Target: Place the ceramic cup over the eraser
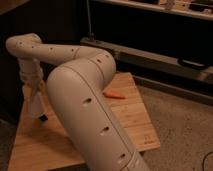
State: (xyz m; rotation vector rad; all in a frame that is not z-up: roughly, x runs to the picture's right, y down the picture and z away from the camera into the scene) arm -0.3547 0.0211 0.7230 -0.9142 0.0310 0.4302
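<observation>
My gripper hangs straight down from the wrist at the left side of the wooden table, well above its surface. A cream-white tapered shape right under it looks like the ceramic cup, just above or on the table. A small dark block, likely the eraser, shows at the cup's lower right edge, partly hidden. My big cream arm fills the foreground and hides the middle of the table.
A thin orange object lies on the table to the right of my elbow. Dark shelving stands behind the table. Speckled floor lies to the right. The table's right edge is near the orange object.
</observation>
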